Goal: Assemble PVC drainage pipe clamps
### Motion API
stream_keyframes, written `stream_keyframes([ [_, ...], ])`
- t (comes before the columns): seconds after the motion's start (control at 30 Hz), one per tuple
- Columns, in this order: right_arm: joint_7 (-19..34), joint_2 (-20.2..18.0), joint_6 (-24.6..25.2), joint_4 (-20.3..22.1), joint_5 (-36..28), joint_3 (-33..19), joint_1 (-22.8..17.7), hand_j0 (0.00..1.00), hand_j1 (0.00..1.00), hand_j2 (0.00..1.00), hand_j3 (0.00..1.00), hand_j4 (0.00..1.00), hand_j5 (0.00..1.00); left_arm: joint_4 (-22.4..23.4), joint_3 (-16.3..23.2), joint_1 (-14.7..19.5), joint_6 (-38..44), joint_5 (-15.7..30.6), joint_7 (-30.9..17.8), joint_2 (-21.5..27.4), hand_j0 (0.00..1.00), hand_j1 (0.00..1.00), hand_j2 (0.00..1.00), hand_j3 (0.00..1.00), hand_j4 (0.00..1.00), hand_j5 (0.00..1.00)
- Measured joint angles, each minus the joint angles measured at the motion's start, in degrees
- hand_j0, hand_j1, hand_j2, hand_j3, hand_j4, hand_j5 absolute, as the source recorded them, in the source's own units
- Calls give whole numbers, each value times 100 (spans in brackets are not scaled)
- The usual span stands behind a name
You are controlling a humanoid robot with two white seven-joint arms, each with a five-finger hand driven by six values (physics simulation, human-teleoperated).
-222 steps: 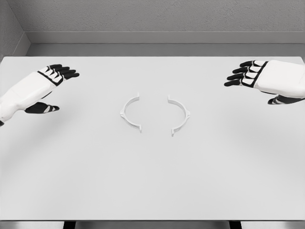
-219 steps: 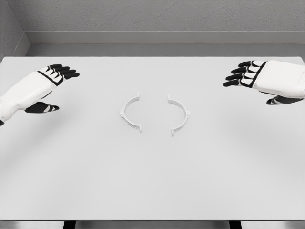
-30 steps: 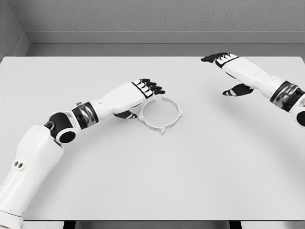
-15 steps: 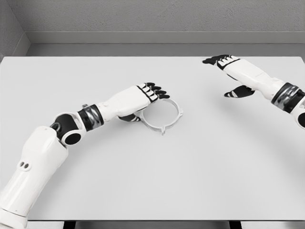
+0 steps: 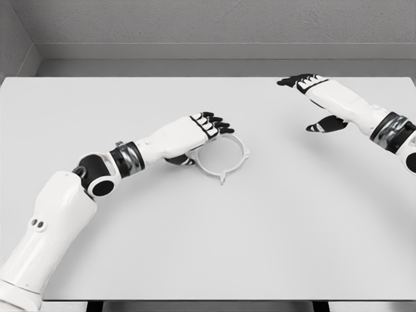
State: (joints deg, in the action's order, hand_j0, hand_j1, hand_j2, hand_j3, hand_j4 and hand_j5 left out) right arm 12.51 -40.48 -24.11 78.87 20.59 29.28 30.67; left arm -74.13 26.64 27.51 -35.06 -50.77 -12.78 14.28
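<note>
The two white clamp halves are joined into one ring [image 5: 221, 175] lying flat near the middle of the white table [image 5: 208, 247]. My left hand [image 5: 205, 143] lies over the ring's upper left rim and hides part of it. Its black fingers [image 5: 214, 122] stretch flat above the upper left of the ring, and the thumb [image 5: 181, 160] sits low beside the rim; I see no clear grasp. My right hand [image 5: 300, 104] hovers at the back right, well apart from the ring, with fingers spread and nothing in them.
A grey wall [image 5: 208, 26] runs behind the table's far edge. The table's front edge is at the bottom of the view.
The separate halves from seven seconds ago now form one ring. In the last second my left hand slid slightly right over its upper left rim; the right hand barely moved.
</note>
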Motion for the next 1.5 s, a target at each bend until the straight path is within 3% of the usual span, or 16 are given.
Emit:
stream_keyframes([
  [1.5,0,-55,11,444,-40,27,-62,100,100,100,100,100,100,290,-83,132,1,31,1,-192,100,100,100,100,100,100],
])
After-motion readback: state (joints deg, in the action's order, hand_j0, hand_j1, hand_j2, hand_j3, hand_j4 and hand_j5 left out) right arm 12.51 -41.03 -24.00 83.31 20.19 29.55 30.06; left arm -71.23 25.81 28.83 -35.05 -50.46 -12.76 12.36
